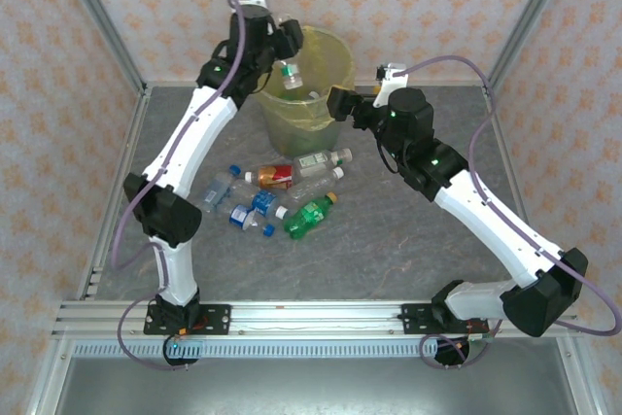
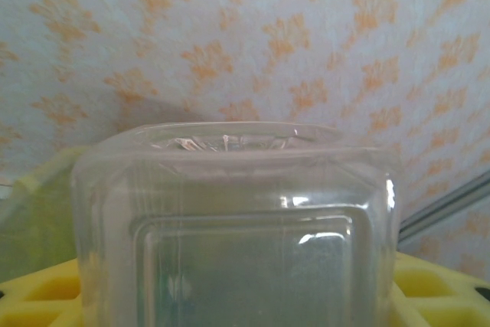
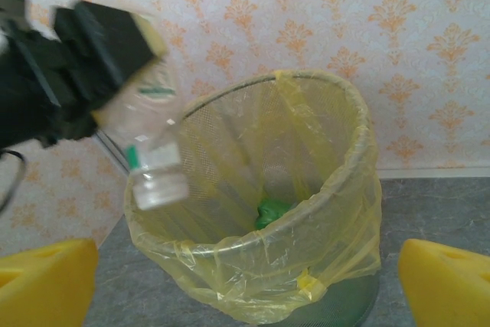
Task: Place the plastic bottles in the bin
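My left gripper (image 1: 285,44) hangs over the bin (image 1: 335,51), shut on a clear plastic bottle (image 1: 289,73) that points cap-down into the opening. In the left wrist view the bottle (image 2: 237,227) sits between the yellow pads (image 2: 38,296). It looks blurred in the right wrist view (image 3: 149,135). My right gripper (image 1: 340,102) stands open beside the bin, its pads (image 3: 46,281) wide apart with nothing between them. A green bottle (image 3: 272,210) lies inside the bin (image 3: 337,181). Several more bottles lie on the table: red-labelled (image 1: 275,177), clear (image 1: 324,159), green (image 1: 311,216), blue-labelled (image 1: 253,211).
The bin stands at the back of the grey table (image 1: 408,259), close to the patterned wall. Metal frame posts (image 1: 107,26) rise at both back corners. The loose bottles lie bunched in the middle, between the two arms.
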